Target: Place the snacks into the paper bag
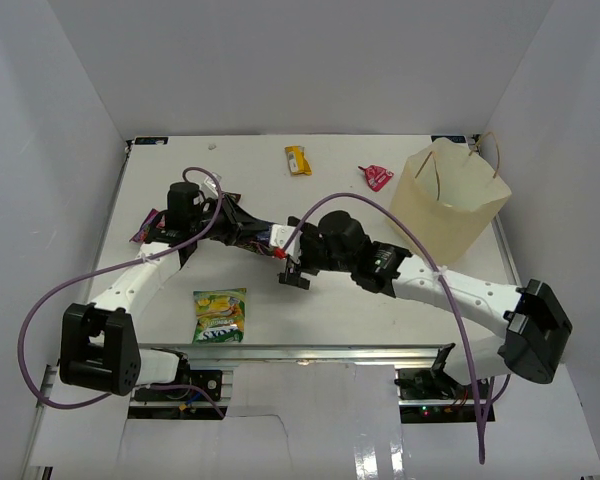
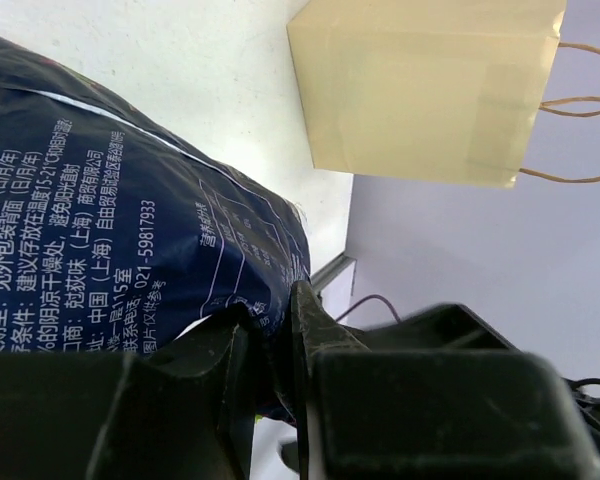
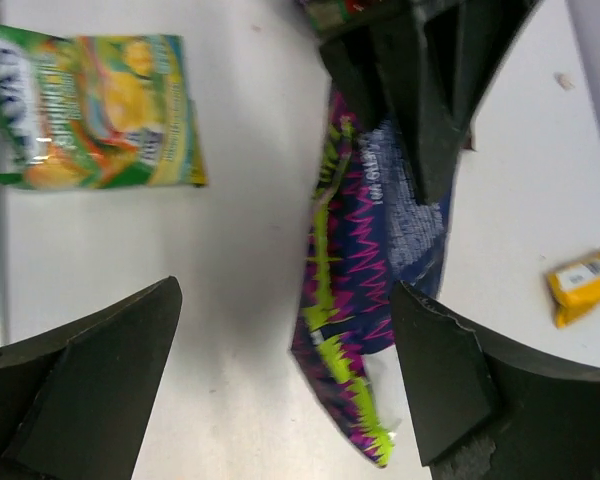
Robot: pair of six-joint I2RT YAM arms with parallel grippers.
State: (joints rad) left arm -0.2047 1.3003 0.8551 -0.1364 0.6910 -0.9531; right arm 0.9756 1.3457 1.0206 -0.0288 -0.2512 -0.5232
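My left gripper (image 2: 270,330) is shut on the edge of the large dark blue-purple bag (image 2: 110,220) and holds it above the table. In the right wrist view the bag (image 3: 365,300) hangs between my right gripper's (image 3: 280,380) wide-open fingers, and they do not touch it. In the top view both grippers meet mid-table, left (image 1: 278,248) and right (image 1: 295,273), and the bag is mostly hidden under them. The paper bag (image 1: 450,205) stands upright and open at the right, also in the left wrist view (image 2: 420,90).
The green-yellow bag (image 1: 220,315) (image 3: 90,110) lies flat near the front left. The small yellow wrapper (image 1: 298,160) (image 3: 580,285) and the pink-red wrapper (image 1: 376,176) lie at the back. A small purple packet (image 1: 145,225) shows beside the left arm. White walls enclose the table.
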